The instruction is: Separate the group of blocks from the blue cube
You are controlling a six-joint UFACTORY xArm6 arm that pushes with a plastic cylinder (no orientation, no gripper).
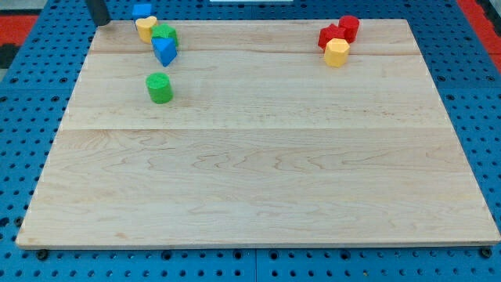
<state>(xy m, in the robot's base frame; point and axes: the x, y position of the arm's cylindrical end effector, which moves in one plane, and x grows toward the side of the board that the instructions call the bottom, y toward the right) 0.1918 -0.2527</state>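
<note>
A blue cube sits at the board's top edge on the view's left. Touching it just below is a yellow block, then a green block and a blue triangular block, packed together. A green cylinder stands alone a little further down. My tip is at the board's top left corner, to the left of the blue cube and the yellow block, apart from both.
At the view's top right, two red blocks and a yellow hexagonal block cluster together. The wooden board lies on a blue pegboard surface.
</note>
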